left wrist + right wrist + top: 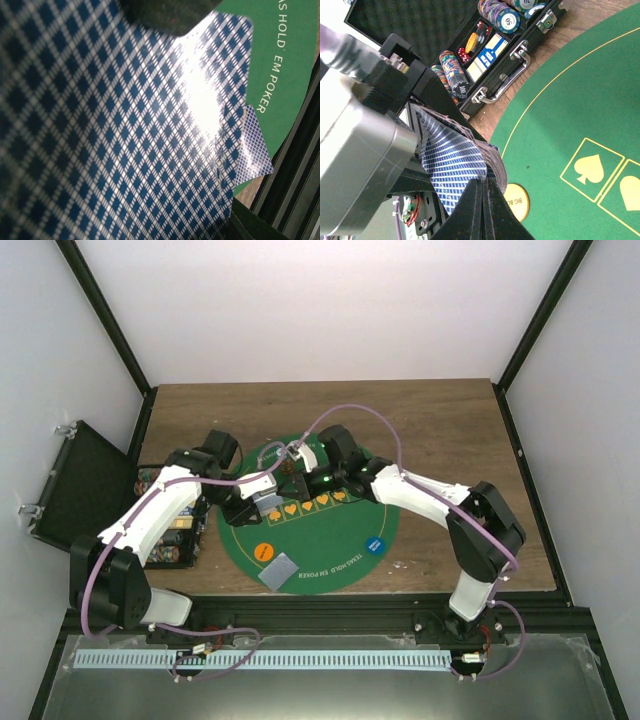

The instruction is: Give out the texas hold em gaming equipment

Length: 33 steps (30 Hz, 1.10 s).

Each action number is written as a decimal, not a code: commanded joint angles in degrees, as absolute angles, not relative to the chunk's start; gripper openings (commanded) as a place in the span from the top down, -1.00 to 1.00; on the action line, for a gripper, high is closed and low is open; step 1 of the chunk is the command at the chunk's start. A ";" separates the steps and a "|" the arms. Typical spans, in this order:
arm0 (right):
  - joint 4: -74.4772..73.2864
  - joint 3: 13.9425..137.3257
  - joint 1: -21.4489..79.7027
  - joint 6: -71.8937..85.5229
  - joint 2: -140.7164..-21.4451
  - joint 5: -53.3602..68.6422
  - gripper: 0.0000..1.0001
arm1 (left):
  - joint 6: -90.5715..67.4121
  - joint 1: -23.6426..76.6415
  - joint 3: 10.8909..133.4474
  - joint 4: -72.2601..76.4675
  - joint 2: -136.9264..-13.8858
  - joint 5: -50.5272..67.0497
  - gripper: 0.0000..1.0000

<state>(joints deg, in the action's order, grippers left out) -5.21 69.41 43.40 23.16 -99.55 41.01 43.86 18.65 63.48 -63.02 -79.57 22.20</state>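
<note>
My left gripper is shut on a deck of blue-patterned playing cards held above the green poker mat. The deck fills the left wrist view. In the right wrist view the top card bows upward, and my right gripper is shut on its edge, right at the deck. A card lies face down near the mat's front edge; it is the small card in the left wrist view. An orange disc and a blue disc rest on the mat.
An open black chip case with stacked chips stands left of the mat, its lid hanging off the table's left side. A yellow "BIG" disc lies just beyond my right fingers. Card-suit boxes line the mat's middle.
</note>
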 commanded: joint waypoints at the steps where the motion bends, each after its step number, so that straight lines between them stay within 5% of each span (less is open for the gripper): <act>1: -7.83 70.79 43.77 21.45 -96.82 39.61 0.99 | 44.36 18.72 62.68 -62.27 -79.72 22.52 0.10; 11: -6.11 69.45 43.60 22.22 -96.90 43.36 0.98 | 43.97 18.72 62.53 -61.67 -79.54 23.21 0.10; 20: -4.20 72.58 43.59 23.15 -101.19 44.47 0.49 | 44.65 18.72 63.51 -62.62 -78.66 26.42 0.09; 28: -6.28 71.45 43.51 22.70 -99.51 38.79 0.89 | 45.05 18.65 62.90 -62.63 -78.49 26.19 0.09; 33: -8.93 69.85 43.51 21.65 -97.08 35.78 0.90 | 45.00 17.98 62.67 -61.90 -78.79 25.67 0.09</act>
<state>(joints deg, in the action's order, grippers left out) -5.93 69.93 43.33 22.94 -100.09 40.38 43.92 18.55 62.63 -62.24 -79.57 24.29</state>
